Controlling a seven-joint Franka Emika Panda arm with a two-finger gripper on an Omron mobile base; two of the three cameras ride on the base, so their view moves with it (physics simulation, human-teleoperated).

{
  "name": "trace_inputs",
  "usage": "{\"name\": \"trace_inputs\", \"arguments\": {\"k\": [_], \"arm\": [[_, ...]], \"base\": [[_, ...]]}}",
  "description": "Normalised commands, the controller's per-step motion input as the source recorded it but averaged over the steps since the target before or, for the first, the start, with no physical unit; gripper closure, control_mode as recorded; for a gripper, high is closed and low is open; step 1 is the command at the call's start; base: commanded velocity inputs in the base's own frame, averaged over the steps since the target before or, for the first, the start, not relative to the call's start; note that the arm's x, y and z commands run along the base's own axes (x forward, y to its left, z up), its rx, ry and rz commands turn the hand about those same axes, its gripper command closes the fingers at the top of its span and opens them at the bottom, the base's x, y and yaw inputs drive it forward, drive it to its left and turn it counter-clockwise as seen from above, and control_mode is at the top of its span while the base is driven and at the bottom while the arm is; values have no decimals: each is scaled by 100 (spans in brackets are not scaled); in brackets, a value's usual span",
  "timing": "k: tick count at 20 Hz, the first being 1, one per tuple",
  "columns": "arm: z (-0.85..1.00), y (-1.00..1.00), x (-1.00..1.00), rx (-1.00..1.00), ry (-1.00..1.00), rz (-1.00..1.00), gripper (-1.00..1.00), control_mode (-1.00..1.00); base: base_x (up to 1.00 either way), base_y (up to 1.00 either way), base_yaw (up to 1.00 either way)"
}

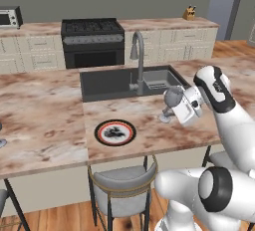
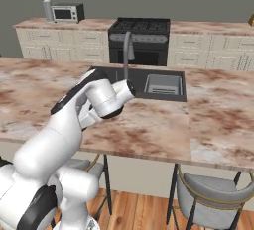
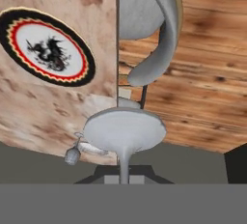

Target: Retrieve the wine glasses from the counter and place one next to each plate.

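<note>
End effector (image 1: 172, 106) closed on the stem of a wine glass (image 1: 172, 97), held just above the island worktop (image 1: 149, 130), right of the plate (image 1: 115, 132) and near the sink (image 1: 127, 81). In the left base view the bowl sits against the white hand, foot low near the stone

Step in hand, as judged: setting this glass down beside the plate. Doing it well: bring the foot flat and level to the stone, a little right of the plate's black rim and not on it; keep clear of the worktop edge, which lies close; let go only once the foot bears its own weight, then back straight off so the stem is not dragged

Views compared:
- Hand view: round foot (image 3: 124, 131) and stem seen end-on, the plate's red ring and dark design up left, worktop edge running just beside the foot, wooden floor (image 3: 202, 88) and a grey chair (image 3: 152, 25) beyond it
- Left base view: glass and plate spacing in plan; faucet (image 1: 138, 56) behind
- Right base view: forearm covers the glass and plate; stove (image 2: 140, 38) and microwave (image 2: 67, 13) at the far wall
</note>
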Motion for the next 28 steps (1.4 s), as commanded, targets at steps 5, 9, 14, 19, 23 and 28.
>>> {"name": "trace_inputs", "arguments": {"k": [5, 9, 14, 19, 23, 28], "arm": [[-15, 8, 22, -3, 0, 0, 100, -100], [-19, 8, 25, -4, 0, 0, 100, -100], [-28, 0, 27, 0, 1, 0, 100, -100], [-34, 0, 26, 0, 3, 0, 100, -100], [-34, 0, 28, 0, 4, 0, 100, -100], [-33, 0, 26, 0, 3, 0, 100, -100]], "base": [[0, 0, 0], [0, 0, 0], [0, 0, 0], [0, 0, 0], [0, 0, 0], [0, 0, 0]]}}
